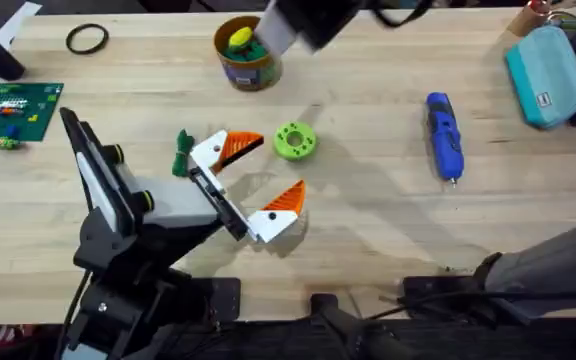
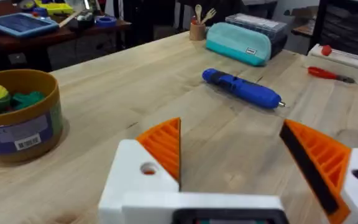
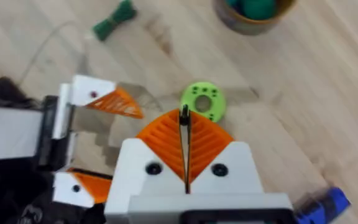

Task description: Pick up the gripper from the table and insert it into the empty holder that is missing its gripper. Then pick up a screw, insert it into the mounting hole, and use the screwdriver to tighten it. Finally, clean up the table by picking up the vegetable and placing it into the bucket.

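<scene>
Found the holder (image 1: pixel 226 208) carrying both orange-padded fingers, so judged the insertion step done. Noted the left gripper (image 1: pixel 273 165) with its claw spread apart on nothing, pointing toward 2 o'clock over the table (image 1: pixel 388 240). Saw the right gripper (image 3: pixel 184 118) high up with the lime disc (image 3: pixel 202 101) ahead of it, its pads pressed together on a thin dark sliver, taken to be a screw (image 3: pixel 184 114), though too small to be sure. Judged the screw step only begun: nothing seated in a mounting hole as far as could be seen, no tightening done. Spotted the screwdriver (image 1: pixel 444 135) lying flat at 3 o'clock from the disc, well apart from both grippers. Spotted the vegetable (image 1: pixel 181 152) on the wood at 9 o'clock from the disc, just beside the far left finger, not yet in the bucket (image 1: pixel 246 52), which stood at 11 o'clock from the disc with yellow and green pieces already inside. Reckoned placing the screw, driving it and clearing up all left to do.
</scene>
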Motion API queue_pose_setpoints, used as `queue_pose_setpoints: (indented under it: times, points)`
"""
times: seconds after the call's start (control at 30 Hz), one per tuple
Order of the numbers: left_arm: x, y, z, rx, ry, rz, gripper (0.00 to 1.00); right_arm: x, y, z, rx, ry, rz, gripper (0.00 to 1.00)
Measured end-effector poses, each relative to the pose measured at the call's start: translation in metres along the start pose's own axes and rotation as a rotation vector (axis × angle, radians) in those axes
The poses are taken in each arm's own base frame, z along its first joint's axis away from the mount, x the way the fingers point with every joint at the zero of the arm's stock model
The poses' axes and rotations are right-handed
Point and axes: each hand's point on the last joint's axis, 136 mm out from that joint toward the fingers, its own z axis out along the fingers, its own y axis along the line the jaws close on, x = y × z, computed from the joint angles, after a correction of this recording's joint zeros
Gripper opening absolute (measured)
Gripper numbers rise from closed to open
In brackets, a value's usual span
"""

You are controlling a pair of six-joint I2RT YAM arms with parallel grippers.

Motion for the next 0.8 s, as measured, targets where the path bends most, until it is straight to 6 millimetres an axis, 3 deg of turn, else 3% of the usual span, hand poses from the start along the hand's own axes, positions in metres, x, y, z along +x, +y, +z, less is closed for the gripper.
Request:
queue_pose_setpoints:
  times: [0.23, 0.5, 0.8]
  points:
    - [0.000, 0.000, 0.000, 0.000, 0.000, 0.000, 0.984, -0.001, 0.049, 0.018, -0.150, 0.028, -0.078, 0.003]
    - [0.000, 0.000, 0.000, 0.000, 0.000, 0.000, 0.984, 0.014, 0.105, 0.018, -0.260, 0.073, -0.228, 0.003]
    - [0.000, 0.000, 0.000, 0.000, 0.000, 0.000, 0.984, 0.016, 0.111, 0.052, -0.274, 0.132, -0.252, 0.003]
